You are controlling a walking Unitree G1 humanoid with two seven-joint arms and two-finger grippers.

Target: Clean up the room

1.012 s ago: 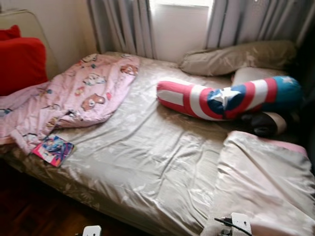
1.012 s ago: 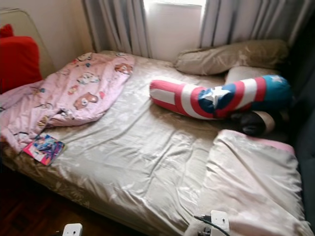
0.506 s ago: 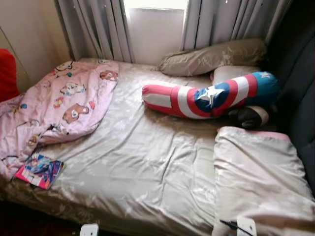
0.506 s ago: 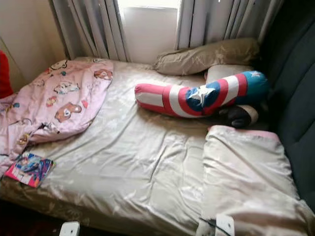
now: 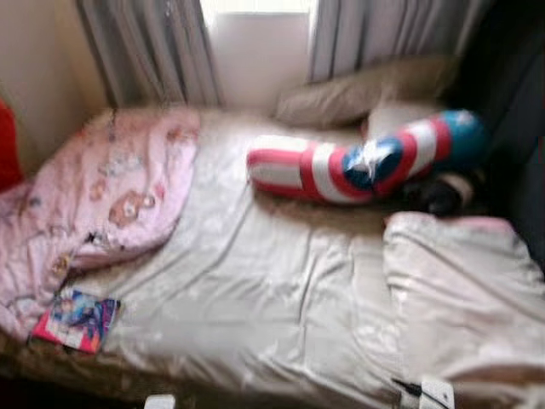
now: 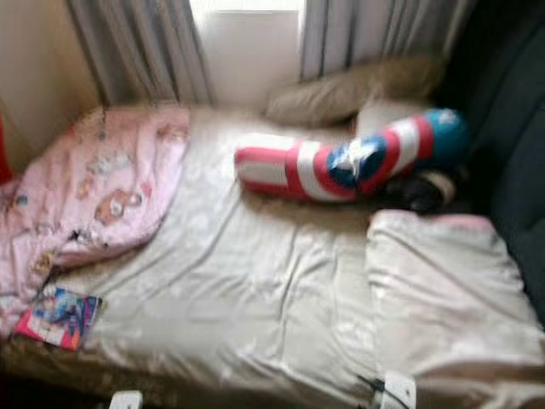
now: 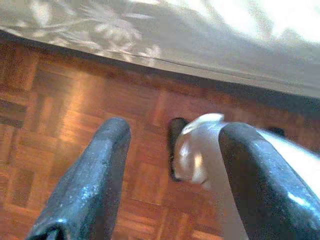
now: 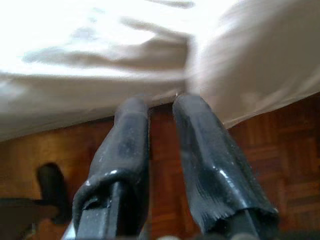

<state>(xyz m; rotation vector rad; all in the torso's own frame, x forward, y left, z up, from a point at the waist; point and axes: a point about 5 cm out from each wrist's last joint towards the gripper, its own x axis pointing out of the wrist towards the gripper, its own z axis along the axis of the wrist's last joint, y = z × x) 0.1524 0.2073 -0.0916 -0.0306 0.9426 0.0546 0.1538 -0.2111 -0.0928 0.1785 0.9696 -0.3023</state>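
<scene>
Lying rumpled on the bed [image 5: 255, 290], one pink blanket [image 5: 102, 196] covers its left side, one picture book [image 5: 77, 319] just below it. One striped bolster [image 5: 366, 162] and two beige pillows sit right. Wrist views add parquet floor [image 7: 60, 125]: left gripper [image 7: 172, 170] spread wide, empty; right gripper [image 8: 160, 135] nearly closed, empty.

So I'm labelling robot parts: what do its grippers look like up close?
Each has two long, glossy black fingers with rounded tips. The left gripper shows scuffed, speckled fingers; the right gripper has fingers with a frayed-looking covering at the base.
</scene>
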